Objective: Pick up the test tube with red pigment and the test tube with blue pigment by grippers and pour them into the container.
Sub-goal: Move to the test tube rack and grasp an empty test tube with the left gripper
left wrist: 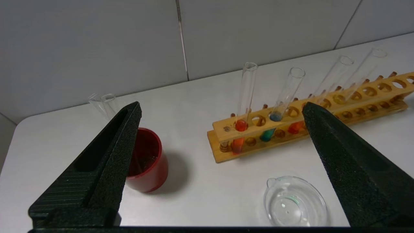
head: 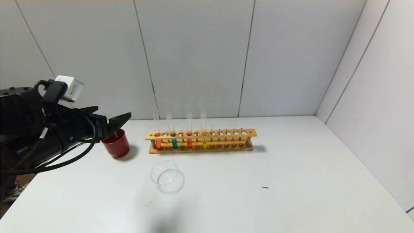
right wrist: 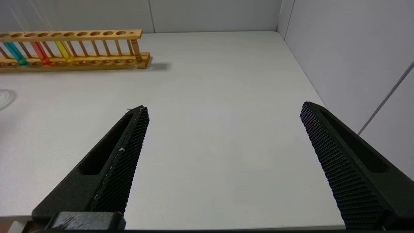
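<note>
A wooden rack (head: 226,133) holds several tubes. The test tube with red pigment (head: 157,142) stands at its left end, light salmon liquid at its bottom, also in the left wrist view (left wrist: 238,142). The test tube with blue pigment (head: 174,143) stands beside it (left wrist: 267,134). The container (head: 167,181), a clear glass dish, sits in front of the rack (left wrist: 294,204). My left gripper (head: 113,111) is open and empty, raised over the red cup, left of the rack (left wrist: 222,104). My right gripper (right wrist: 224,106) is open and empty above the table's right part, outside the head view.
A dark red cup (head: 115,147) with clear empty tubes (left wrist: 104,101) stands left of the rack. A deeper orange-red tube (head: 189,142) and a yellow tube (head: 204,143) also stand in the rack. Grey walls close the back and right. A small dark speck (head: 265,187) lies on the table.
</note>
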